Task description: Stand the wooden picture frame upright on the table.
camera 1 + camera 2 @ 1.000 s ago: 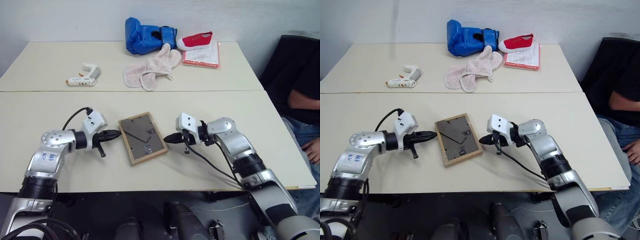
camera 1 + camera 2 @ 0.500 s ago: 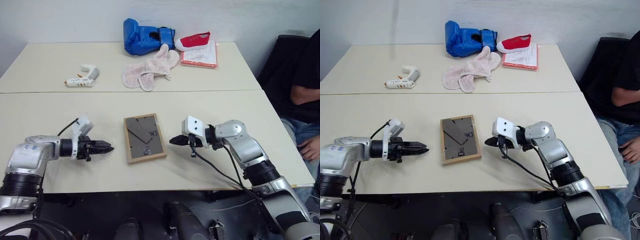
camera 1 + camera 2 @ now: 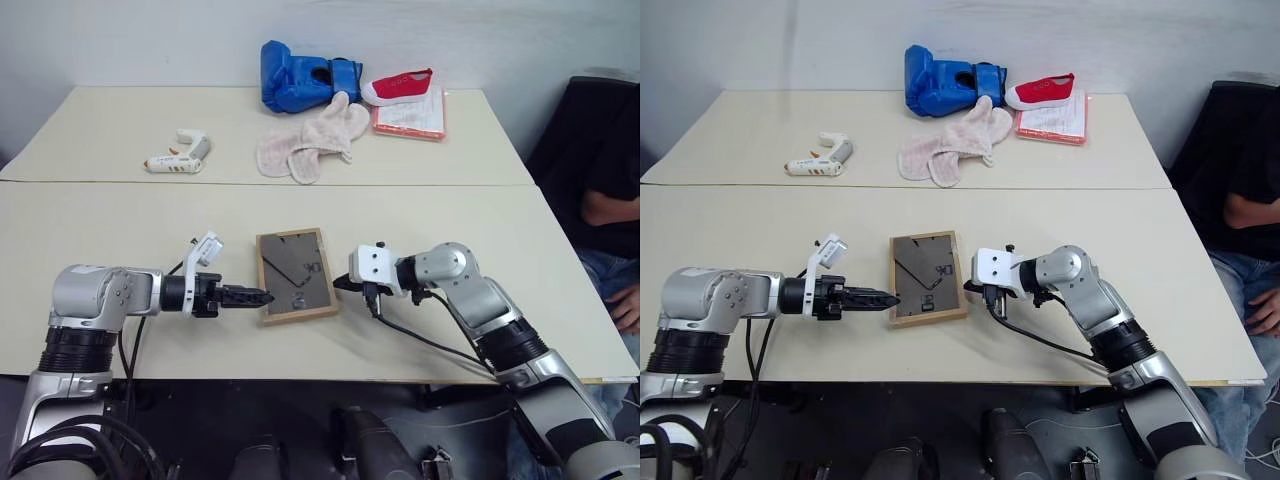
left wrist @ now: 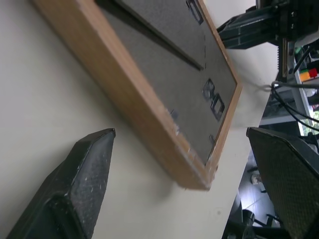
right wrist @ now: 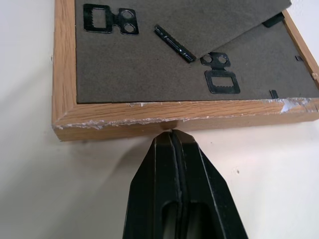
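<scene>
Black left gripper (image 4: 184,164) spread, right gripper (image 5: 172,137) pinched, level

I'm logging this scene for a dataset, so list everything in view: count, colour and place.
table: two, cream, set edge to edge.
picture frame: one, light wood, dark back up, flat on the near table between the grippers.
glue gun: one, white, far table, left.
towel: one, pale pink, far table, middle.
boxing glove: one, blue, far edge.
shoe: one, red, on the pad.
pad: one, pink-edged, far right.
person: one, dark top, seated at right.
left gripper: black, open, at the frame's left edge.
right gripper: black, shut, tip at the frame's right edge.
</scene>
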Robot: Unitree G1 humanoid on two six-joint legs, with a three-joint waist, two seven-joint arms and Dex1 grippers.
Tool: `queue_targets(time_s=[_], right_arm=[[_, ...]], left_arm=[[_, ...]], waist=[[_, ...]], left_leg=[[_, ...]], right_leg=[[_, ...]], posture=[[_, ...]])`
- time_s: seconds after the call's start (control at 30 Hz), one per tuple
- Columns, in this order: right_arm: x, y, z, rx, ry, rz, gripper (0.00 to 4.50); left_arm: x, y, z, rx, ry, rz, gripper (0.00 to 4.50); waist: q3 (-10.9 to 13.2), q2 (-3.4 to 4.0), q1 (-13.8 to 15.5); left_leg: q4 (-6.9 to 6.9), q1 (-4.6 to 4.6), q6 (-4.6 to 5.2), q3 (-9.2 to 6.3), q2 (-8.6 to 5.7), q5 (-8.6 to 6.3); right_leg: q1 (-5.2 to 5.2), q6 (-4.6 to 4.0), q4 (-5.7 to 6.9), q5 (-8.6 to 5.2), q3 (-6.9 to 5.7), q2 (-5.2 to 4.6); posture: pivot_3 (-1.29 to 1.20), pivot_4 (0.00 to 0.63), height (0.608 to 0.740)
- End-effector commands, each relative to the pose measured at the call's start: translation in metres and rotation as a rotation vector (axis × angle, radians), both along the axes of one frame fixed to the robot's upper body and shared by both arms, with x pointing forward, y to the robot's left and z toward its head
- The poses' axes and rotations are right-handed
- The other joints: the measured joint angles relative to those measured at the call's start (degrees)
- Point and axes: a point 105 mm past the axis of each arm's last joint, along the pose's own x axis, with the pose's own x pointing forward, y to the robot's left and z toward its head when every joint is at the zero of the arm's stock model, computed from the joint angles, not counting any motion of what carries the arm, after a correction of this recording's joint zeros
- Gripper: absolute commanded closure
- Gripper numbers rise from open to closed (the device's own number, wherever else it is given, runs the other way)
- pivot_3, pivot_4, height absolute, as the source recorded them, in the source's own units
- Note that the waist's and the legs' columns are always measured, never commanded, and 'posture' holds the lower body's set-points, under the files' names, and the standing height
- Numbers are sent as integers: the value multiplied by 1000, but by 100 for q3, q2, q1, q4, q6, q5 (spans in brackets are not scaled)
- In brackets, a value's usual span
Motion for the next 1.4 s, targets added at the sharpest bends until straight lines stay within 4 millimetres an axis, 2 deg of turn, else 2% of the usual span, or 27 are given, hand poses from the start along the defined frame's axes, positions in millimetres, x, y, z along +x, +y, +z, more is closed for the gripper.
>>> queue_targets(time_s=[0.03,0.23,0.33,0.53,0.67,0.77,0.87,0.97,1.1,1.17,1.2,1.27,1.4], right_arm=[[0,10,12,28,-37,23,4500],[-1,15,12,44,-24,24,4500],[0,13,12,44,-23,18,4500],[2,9,14,43,-29,7,4500],[5,6,22,63,-35,-5,4500],[0,-5,45,132,28,-22,4500],[-13,-18,67,190,127,-9,4051],[-26,-24,93,276,226,10,3069],[-31,-11,117,382,305,28,1622],[-30,-3,121,402,319,26,1020],[-26,4,121,410,321,22,581],[-18,15,119,425,325,13,43],[-16,31,118,430,328,31,0]], left_arm=[[-18,-21,-34,32,149,-57,32],[-14,-37,-25,-38,112,-59,32],[-6,-35,-12,-85,85,-27,614],[0,-27,7,-133,44,-14,2366],[1,-24,14,-144,23,-22,3195],[0,-26,24,-162,-6,-33,3237],[-2,-28,32,-171,-40,-49,3237],[-5,-32,42,-169,-86,-78,3237],[-7,-40,52,-184,-124,-106,3237],[-7,-43,55,-186,-135,-116,3237],[-8,-46,58,-192,-147,-127,3237],[-9,-50,64,-204,-170,-148,3237],[-11,-53,70,-202,-199,-172,3237]], waist=[[-9,5,16],[-18,13,79],[-18,13,113],[-17,12,88],[-17,11,16],[-14,13,-3],[-14,12,-4],[-8,11,-5],[-6,8,-17],[-6,8,-13],[-6,8,-7],[-6,8,-18],[-5,8,-13]], left_leg=[[1,0,2,0,0,-1],[3,1,5,-1,-2,-3],[9,-3,9,-1,-2,-7],[13,-12,7,-1,1,-8],[15,-11,5,-1,1,-7],[14,-12,2,-2,2,-6],[16,-17,2,-3,2,-5],[15,-19,1,-5,3,-6],[15,-18,-1,-4,4,-5],[14,-18,-2,-5,3,-5],[15,-19,-2,-5,3,-5],[13,-20,-1,-3,3,-6],[13,-33,-1,-4,3,-5]], right_leg=[[2,0,-1,0,0,-1],[5,0,-3,0,-1,-3],[3,1,-3,0,-1,-3],[-5,1,0,0,-2,-2],[-5,1,3,0,-2,-2],[-7,1,6,0,-2,-1],[-10,0,8,0,-3,-1],[-12,1,7,0,-4,-1],[-14,0,9,0,-3,0],[-13,0,8,0,-3,1],[-14,1,7,0,-3,1],[-14,1,3,0,-2,0],[-24,1,4,0,-3,0]], posture=[[0,150,740],[0,150,740],[0,150,740],[0,150,740],[0,150,740],[0,150,740],[0,150,740],[0,150,740],[0,150,740],[0,150,740],[0,150,740],[0,150,740],[0,150,740]])
